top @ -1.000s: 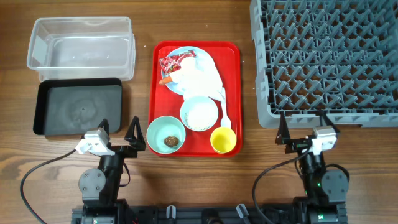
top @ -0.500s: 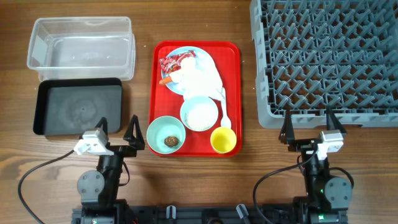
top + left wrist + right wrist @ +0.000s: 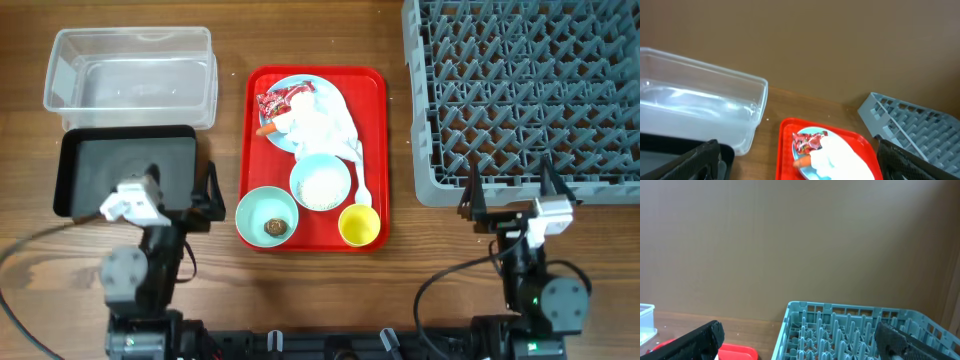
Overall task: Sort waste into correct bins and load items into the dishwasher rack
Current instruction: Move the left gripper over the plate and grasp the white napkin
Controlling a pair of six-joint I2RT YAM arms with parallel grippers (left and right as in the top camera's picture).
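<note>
The napkin point(image 3: 325, 125), red wrapper point(image 3: 282, 101) and carrot point(image 3: 266, 130) are seen on the blue plate point(image 3: 318, 86), which is placed with 2 mint bowls point(image 3: 296, 182) point(image 3: 254, 210), the yellow cup point(image 3: 359, 225) and the spoon point(image 3: 364, 186) on the red tray point(image 3: 375, 120). The clear tub point(image 3: 130, 85) and black tray point(image 3: 90, 165) are found at its left, the grey rack point(image 3: 520, 90) at its right. The left gripper point(image 3: 183, 186), above the black tray's corner, and the right gripper point(image 3: 508, 185), at the rack's near edge, are both spread wide, empty.
</note>
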